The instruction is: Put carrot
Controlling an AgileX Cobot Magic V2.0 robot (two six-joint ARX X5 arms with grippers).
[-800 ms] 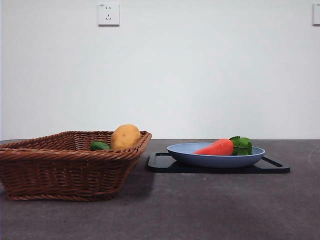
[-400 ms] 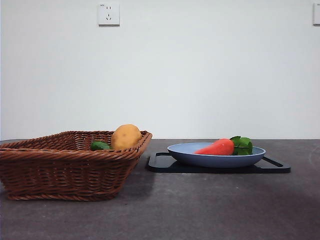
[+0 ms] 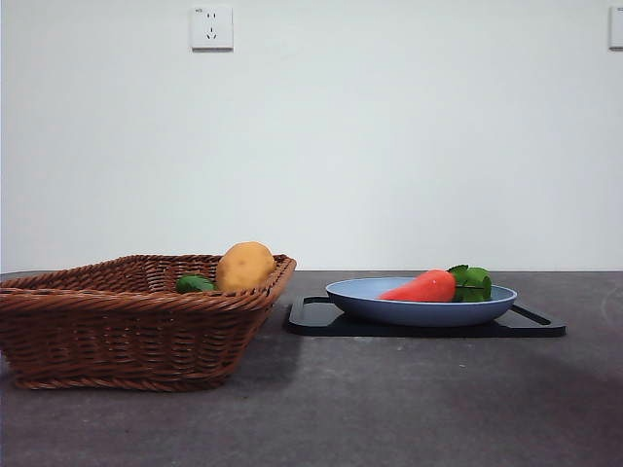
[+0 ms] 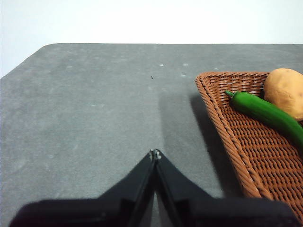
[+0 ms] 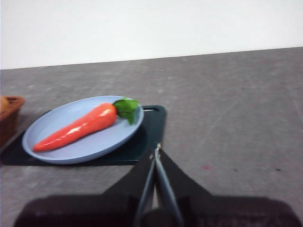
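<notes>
Hovering closed right pincer (image 5: pixel 155 152) near carrot (image 5: pixel 75 126)

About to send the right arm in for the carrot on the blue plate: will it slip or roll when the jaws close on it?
Probably slippery: the carrot shines like smooth plastic, so grip its thick part near the leaves. Likely to roll or swing, since it is round, tapered and lies loose on the blue plate. It looks stiff, while the leaves may bend. The right gripper is shut beside the tray.

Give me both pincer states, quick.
Left pincer: closed, empty, beside the basket.
Right pincer: closed, empty, near the carrot.
</notes>
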